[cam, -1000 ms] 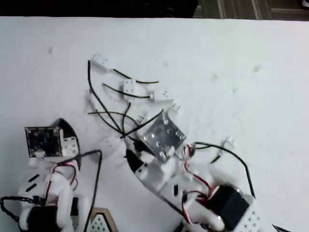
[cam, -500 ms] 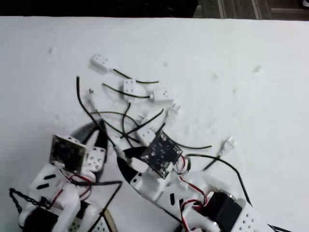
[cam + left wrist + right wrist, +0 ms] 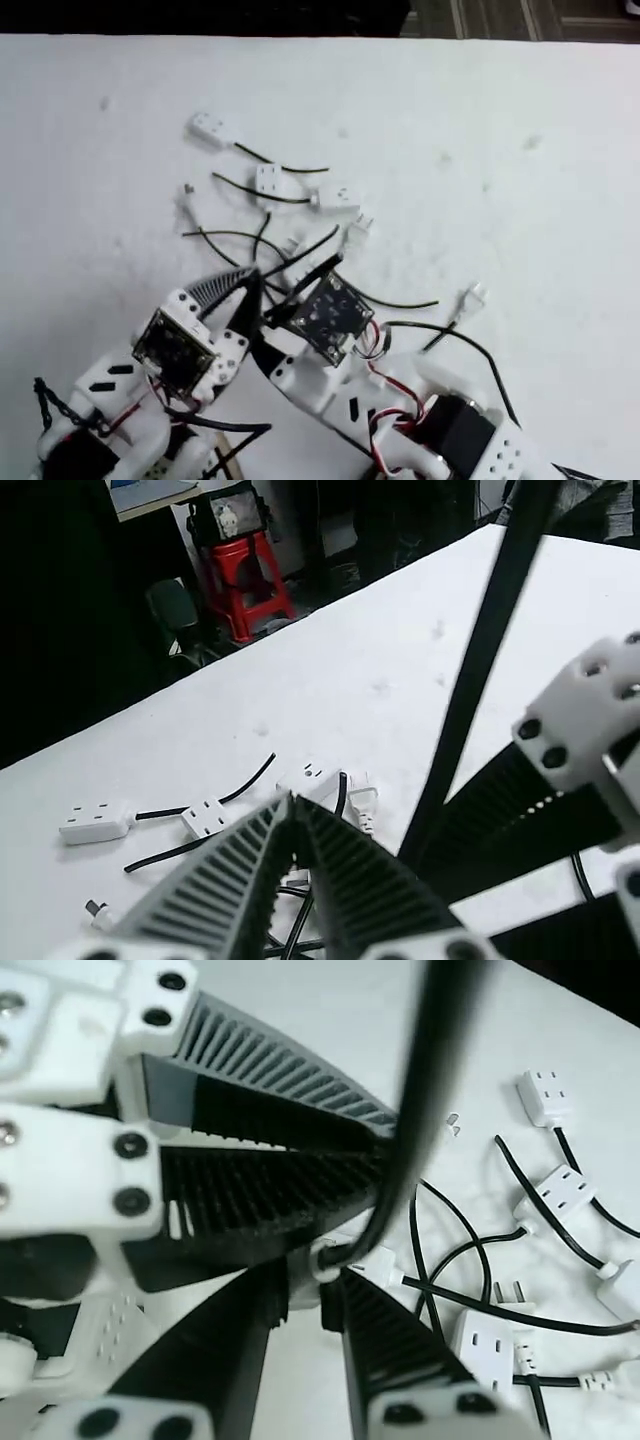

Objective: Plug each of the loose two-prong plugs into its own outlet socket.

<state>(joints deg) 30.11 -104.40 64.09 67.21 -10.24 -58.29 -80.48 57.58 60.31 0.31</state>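
Toward the arms from the middle outlet socket (image 3: pixel 268 180), both hands come together over a tangle of black cables (image 3: pixel 235 238) on the white bench (image 3: pixel 520 130). The left hand (image 3: pixel 292 805) is clenched: its two grey ribbed fingers (image 3: pixel 225 875) touch at the tips, with nothing seen between them. The right hand (image 3: pixel 308 1298) sits just beside it, its black fingers closed around the end of a white connector (image 3: pixel 358 1262); whether that piece is a plug or a socket cannot be told. A thick black cable (image 3: pixel 420 1080) rises from beside the white connector and crosses in front of the left hand.

Two more sockets lie in a loose row with the middle outlet socket. The far socket (image 3: pixel 208 128) lies beyond it to the left, and the right-side socket (image 3: pixel 338 196) is near it on the right, each trailing a short black lead. A two-prong plug (image 3: pixel 360 228) lies just past the right-side socket, on the side nearer the arms. A second plug (image 3: pixel 290 245) lies between the middle outlet socket and the hands, among the cables. A small plug (image 3: pixel 188 190) lies to the left of the middle outlet socket, apart from it. A fourth plug (image 3: pixel 472 297) lies well off to its right, nearer the arms. All four plugs lie loose, none seated in a socket.
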